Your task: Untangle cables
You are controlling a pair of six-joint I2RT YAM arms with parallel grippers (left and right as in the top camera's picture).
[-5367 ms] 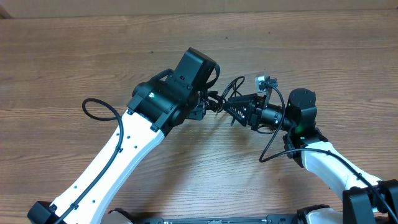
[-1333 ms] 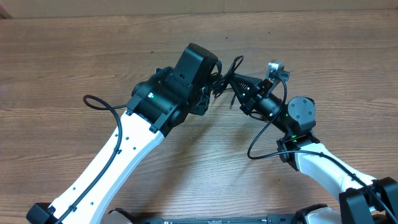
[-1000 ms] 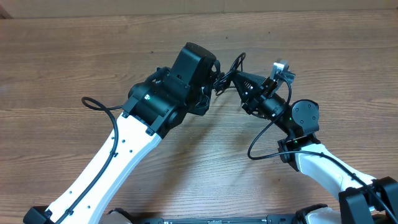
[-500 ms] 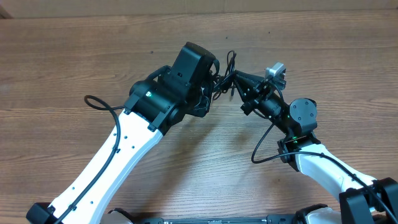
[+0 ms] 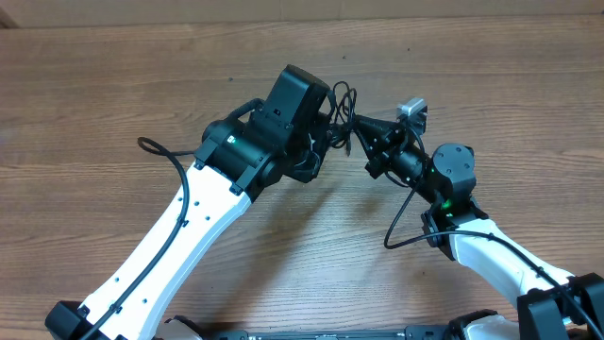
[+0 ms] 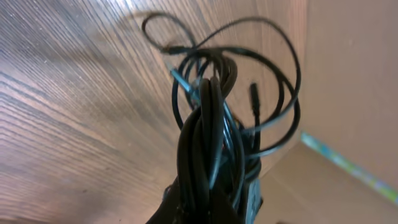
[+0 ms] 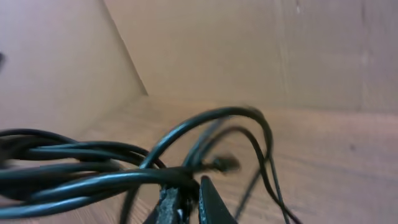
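Two-handed hold on cables (image 6: pixel 208 124): clamped tight in left gripper (image 6: pixel 210 213) & right gripper (image 7: pixel 185 202), mid-air btwn them over table (image 5: pixel 113 85). Pull apart slow w/ small tugs, ease off at any snag

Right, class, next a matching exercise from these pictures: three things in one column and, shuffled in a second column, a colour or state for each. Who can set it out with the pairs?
Things:
1. cables
2. table
3. left arm's long link

Colours or states:
a. white
b. black, bunched in a tangle
c. brown wood grain

Pairs: 1-b; 2-c; 3-a
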